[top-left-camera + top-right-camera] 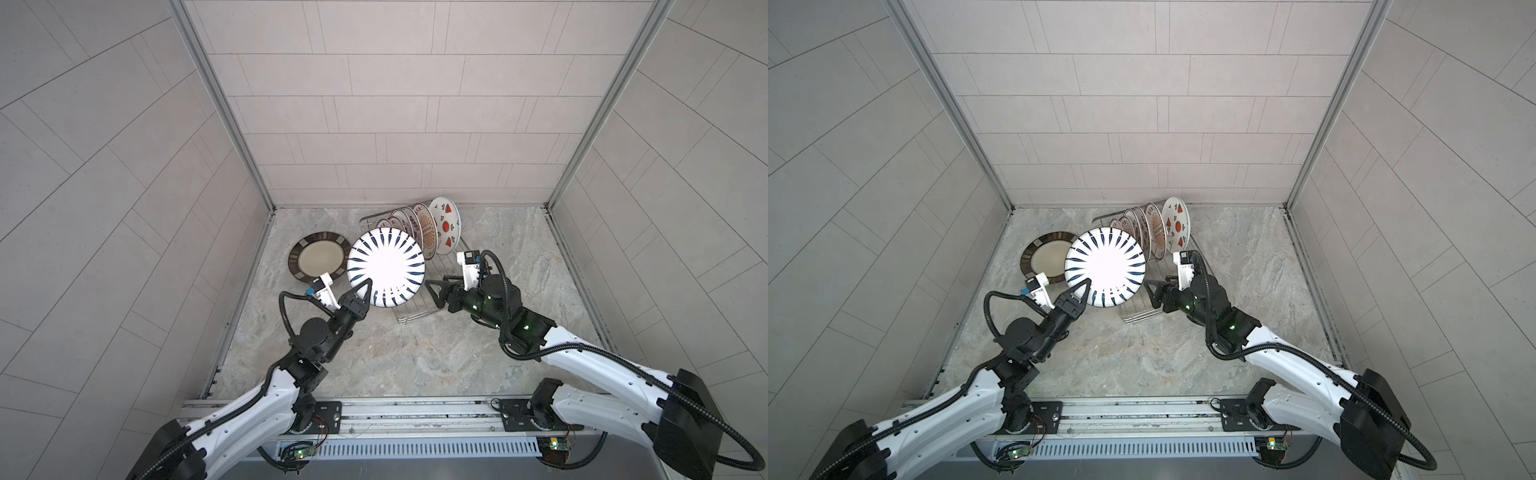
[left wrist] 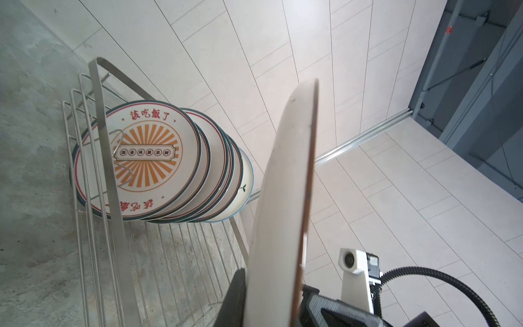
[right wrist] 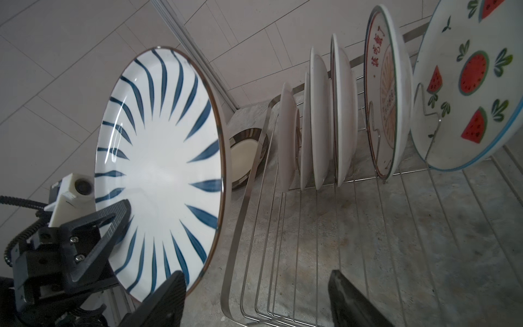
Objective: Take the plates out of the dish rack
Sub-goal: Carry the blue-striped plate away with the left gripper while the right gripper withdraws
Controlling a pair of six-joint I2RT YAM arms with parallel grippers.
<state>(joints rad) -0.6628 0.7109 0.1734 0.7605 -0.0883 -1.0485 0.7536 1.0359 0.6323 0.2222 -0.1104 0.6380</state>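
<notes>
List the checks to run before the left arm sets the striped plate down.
1. Left gripper shut on the striped plate at its rim: ok.
2. Right gripper open and off that plate: ok.
3. Striped plate outside the rack: ok.
4. Brown plate flat on the table, nothing on it: ok.
5. Other plates standing in the rack: ok.
6. Grip firm enough to tilt the plate flat: cannot tell.
</notes>
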